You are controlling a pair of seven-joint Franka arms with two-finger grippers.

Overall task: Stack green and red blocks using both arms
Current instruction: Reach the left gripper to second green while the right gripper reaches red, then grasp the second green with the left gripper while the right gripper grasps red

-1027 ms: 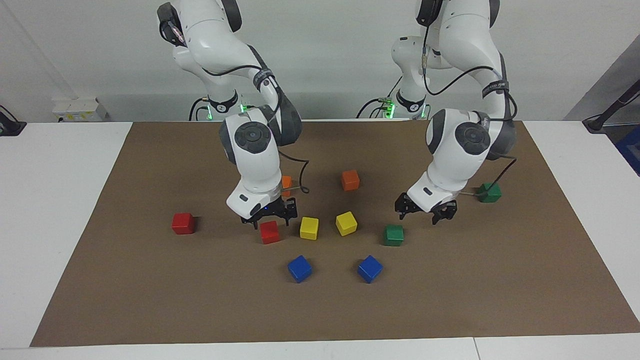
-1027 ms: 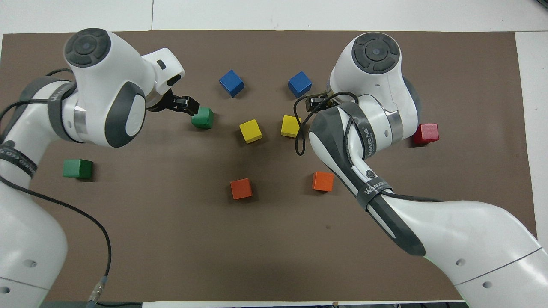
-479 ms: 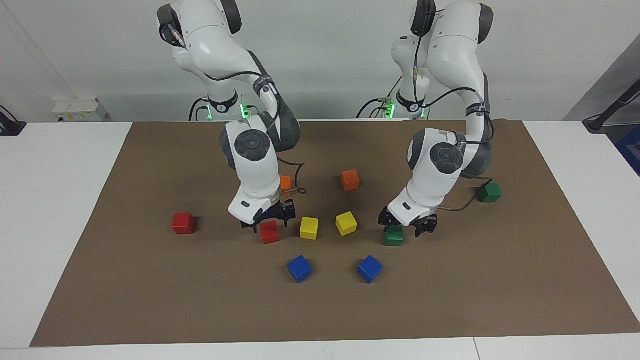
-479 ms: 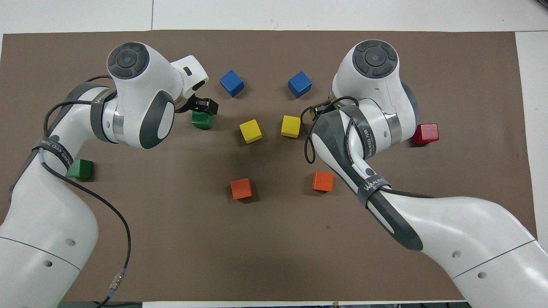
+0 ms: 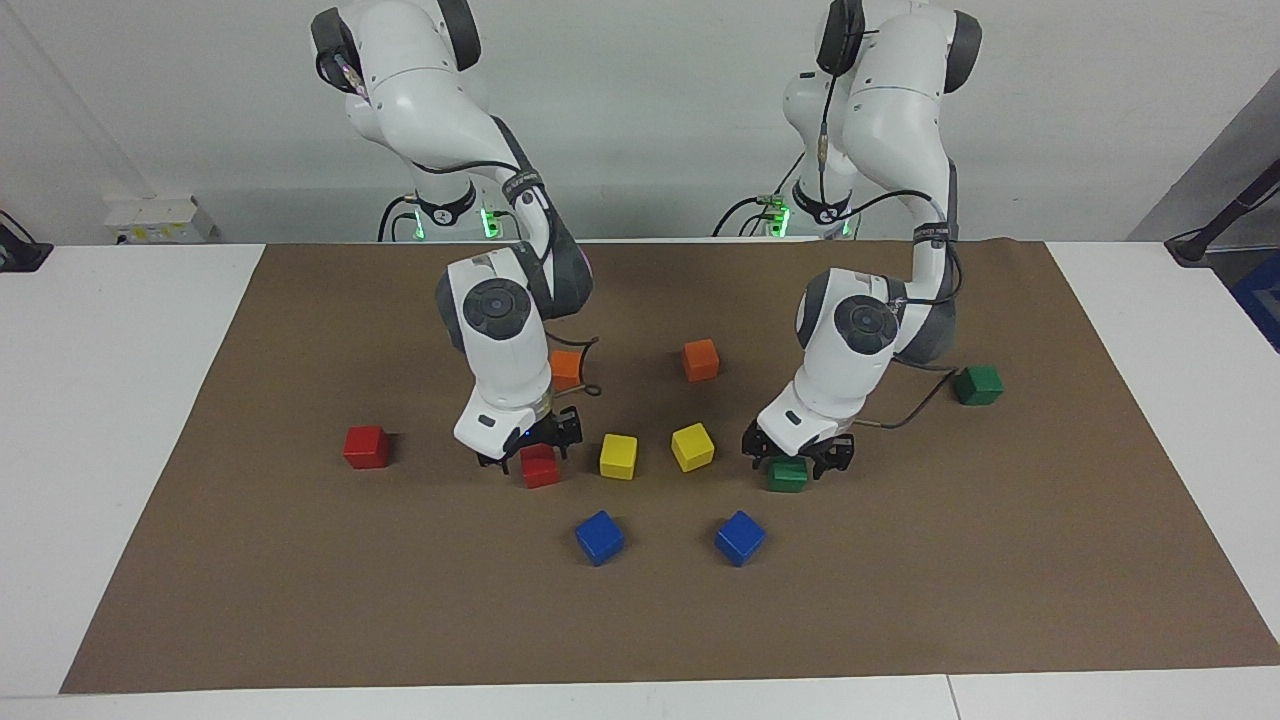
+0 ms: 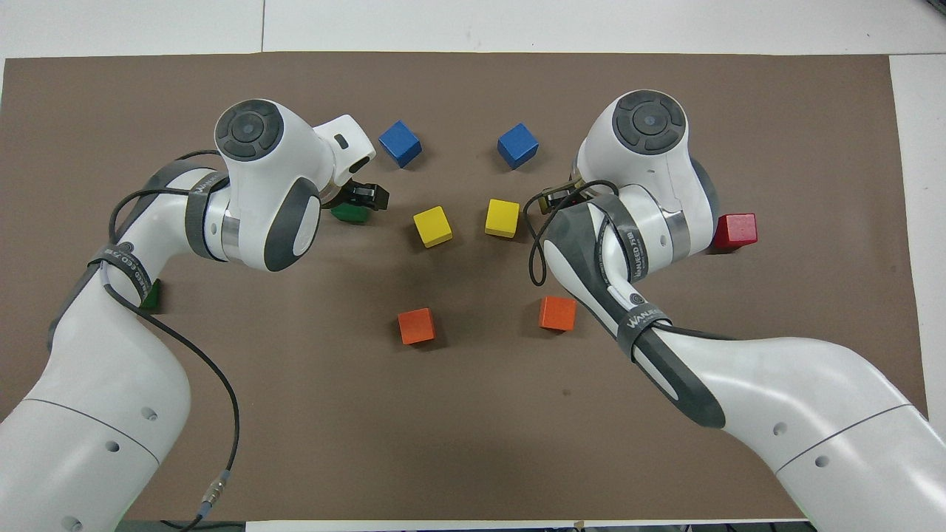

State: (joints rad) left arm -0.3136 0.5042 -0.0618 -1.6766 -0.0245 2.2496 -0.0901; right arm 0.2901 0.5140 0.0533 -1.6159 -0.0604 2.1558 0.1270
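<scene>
Down at mat level, the left gripper straddles its block; the right is still coming down. The left gripper (image 5: 797,458) has its fingers spread either side of a green block (image 5: 788,475) that sits on the mat beside the yellow cubes (image 5: 618,456), toward the left arm's end of the table. The right gripper (image 5: 530,452) is still above a red block (image 5: 540,468), jaws wide. Whether the left pair of fingertips already touches its block I cannot tell; both blocks sit flat on the brown mat (image 5: 300,600), so neither looks lifted.

The second green block (image 5: 978,385) lies nearer to the robots, well apart, and the second red block (image 5: 365,447) sits toward the right arm's end of the table.

My guess at the risk: if a jaw closes off-centre, one fingertip may land first and twist or shove the block (the red one lies slightly skewed to the fingers). The red block also sits near a yellow cube, so a sideways push could bump it.

From across the table both grippers show plainly. From overhead, the right arm's wrist hides its red block entirely, and only a sliver of the green block (image 6: 353,214) shows under the left gripper (image 6: 362,196).
</scene>
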